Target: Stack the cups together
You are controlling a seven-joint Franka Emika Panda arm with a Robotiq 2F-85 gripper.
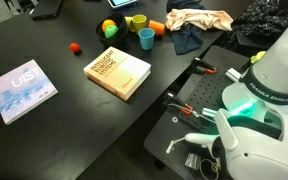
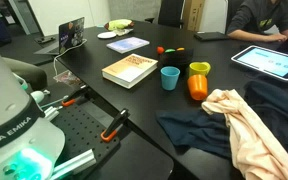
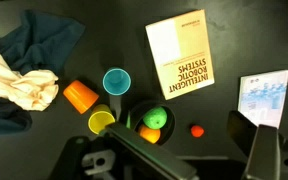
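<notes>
Gripper (image 3: 180, 164) clear of unstacked cups (image 3: 116, 80) (bare table (image 3: 134, 45) between)

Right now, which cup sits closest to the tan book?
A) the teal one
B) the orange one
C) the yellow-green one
A: in an exterior view the teal cup stands just beside the tan book, while the orange cup and the yellow-green cup lie farther from the book, beyond the teal one.
</notes>
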